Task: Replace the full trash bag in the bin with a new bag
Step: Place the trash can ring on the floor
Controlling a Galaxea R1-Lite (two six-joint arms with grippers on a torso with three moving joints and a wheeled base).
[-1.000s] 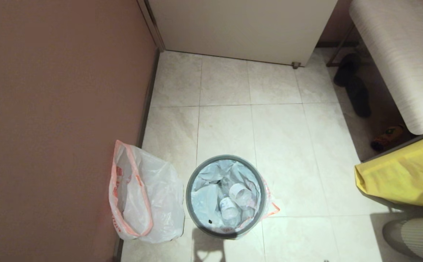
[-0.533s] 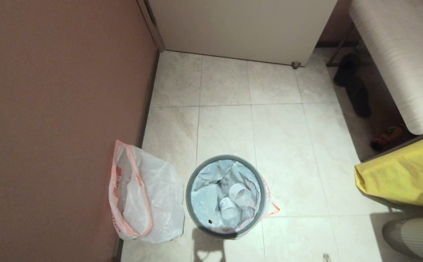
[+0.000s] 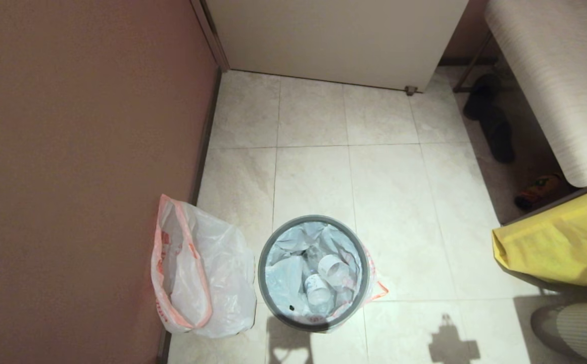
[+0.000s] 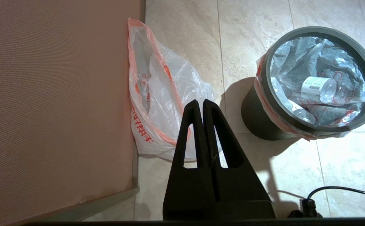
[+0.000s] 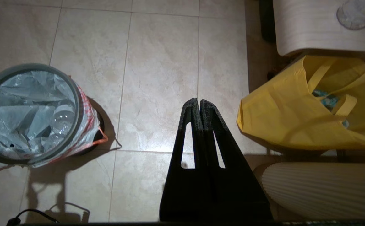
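My left fingers [image 4: 203,105] are pressed together on nothing, hovering above the tiled floor [image 3: 389,202] with their tips over the near end of the new bag [image 4: 162,103], a translucent white thin plastic sack with a pink-red rim band and red print, only plain film showing. It slumps on the floor against the brown wall [image 3: 71,167], its long axis running along the wall.

My right fingers [image 5: 198,105] are likewise closed and empty, over bare tile between the bin and a yellow fabric bag [image 5: 305,110].

The relation that matters: the round black plastic bin [image 4: 258,116] with its thin grey hoop [image 3: 261,263] stands just beside the new bag, between my two arms. The full trash bag [image 3: 319,273], the same white film with cups and bottles showing through, sits inside, its pink-red rim folded out under the hoop. A loose flap of that rim [image 5: 99,138] sticks out on my right arm's side, so I judge the right arm better placed to start, once the hoop is freed.
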